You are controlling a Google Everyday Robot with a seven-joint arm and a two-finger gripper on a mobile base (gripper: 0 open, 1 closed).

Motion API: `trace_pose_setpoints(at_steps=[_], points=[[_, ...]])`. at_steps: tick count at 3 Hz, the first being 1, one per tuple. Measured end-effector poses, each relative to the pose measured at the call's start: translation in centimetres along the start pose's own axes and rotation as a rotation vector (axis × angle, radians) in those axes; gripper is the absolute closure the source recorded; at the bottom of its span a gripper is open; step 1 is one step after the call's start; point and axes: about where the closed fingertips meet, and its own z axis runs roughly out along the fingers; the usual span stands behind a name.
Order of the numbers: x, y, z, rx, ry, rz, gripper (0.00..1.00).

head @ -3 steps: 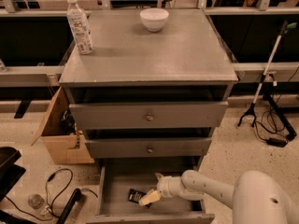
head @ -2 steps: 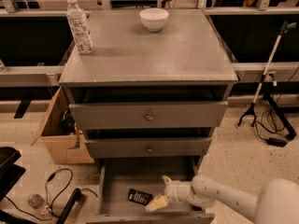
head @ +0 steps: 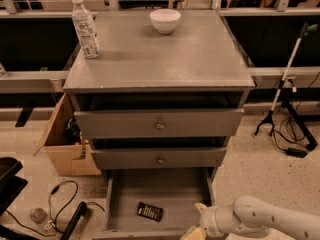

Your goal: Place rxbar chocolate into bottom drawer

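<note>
The rxbar chocolate (head: 150, 211), a small flat black bar, lies on the grey floor of the bottom drawer (head: 116, 204), left of its middle. The bottom drawer is pulled open below two shut knobbed drawers. My gripper (head: 196, 224) is at the drawer's front right corner, to the right of the bar and apart from it. It holds nothing. Its pale fingers (head: 201, 207) stand apart. The white arm runs off to the bottom right.
A white bowl (head: 165, 20) and a clear water bottle (head: 84, 27) stand on the cabinet top (head: 165, 59). A cardboard box (head: 62, 141) sits at the cabinet's left. Cables (head: 60, 204) lie on the floor at left; a stand with cords (head: 285, 99) is at right.
The bar still lies in the drawer. The gripper has drawn back right and toward the drawer's front corner.
</note>
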Motion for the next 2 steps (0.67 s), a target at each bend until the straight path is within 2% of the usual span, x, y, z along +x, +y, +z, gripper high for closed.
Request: trace_pose_setpoints(at_steps=[1, 2], points=[[1.0, 6.1, -3.9, -0.069, 0.148, 0.100, 0.00], [0.6, 12.2, -6.7, -0.122, 0.293, 0.206, 0.00]])
